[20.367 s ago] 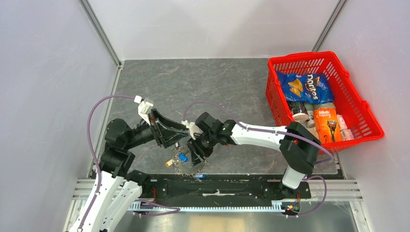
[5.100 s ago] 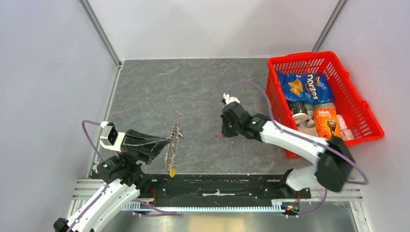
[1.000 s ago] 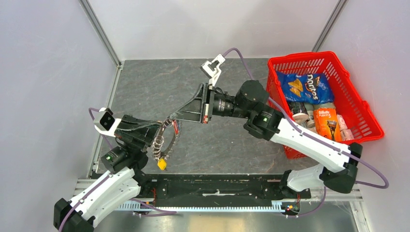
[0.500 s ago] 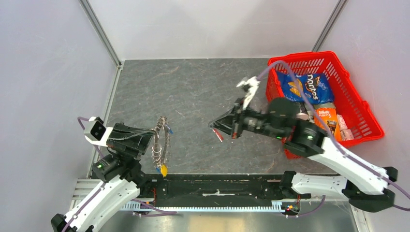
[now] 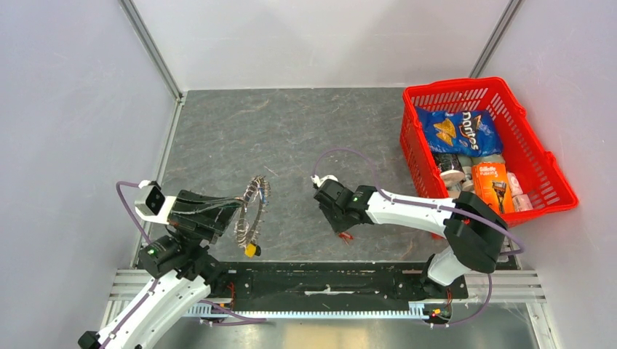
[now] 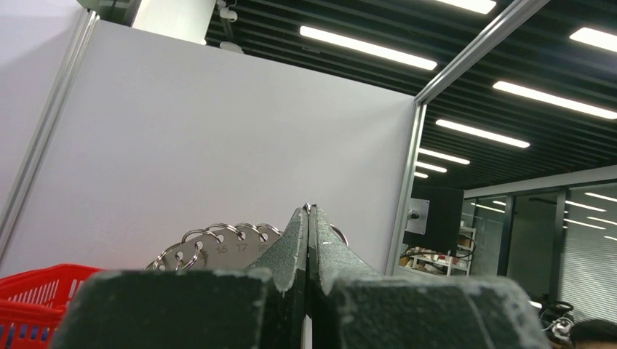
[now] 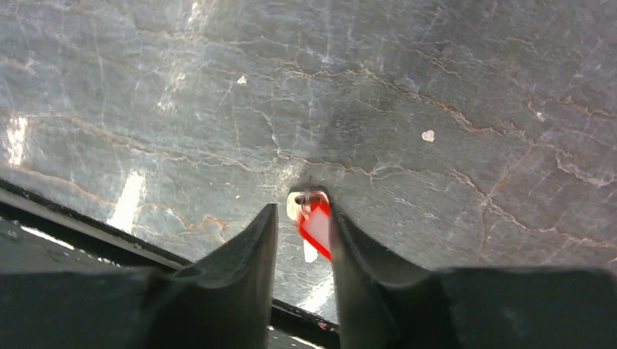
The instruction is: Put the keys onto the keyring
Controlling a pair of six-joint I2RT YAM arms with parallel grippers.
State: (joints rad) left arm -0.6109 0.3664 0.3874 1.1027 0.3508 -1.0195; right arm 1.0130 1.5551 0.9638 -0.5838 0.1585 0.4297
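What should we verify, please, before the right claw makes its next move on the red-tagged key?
1. Left claw shut on the keyring: ok.
2. Keyring held upright: ok.
3. Yellow-tagged key hanging from the keyring: ok.
4. Red-tagged key lies between the fingers of the right claw: ok.
5. Right claw gripping that key: not ok, its jaws stand apart.
6. Key's loop turned to suit threading: cannot tell.

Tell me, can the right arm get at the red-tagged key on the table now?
Probably yes: the right tool hangs just above the red-tagged key, fingers apart on either side, nothing between.
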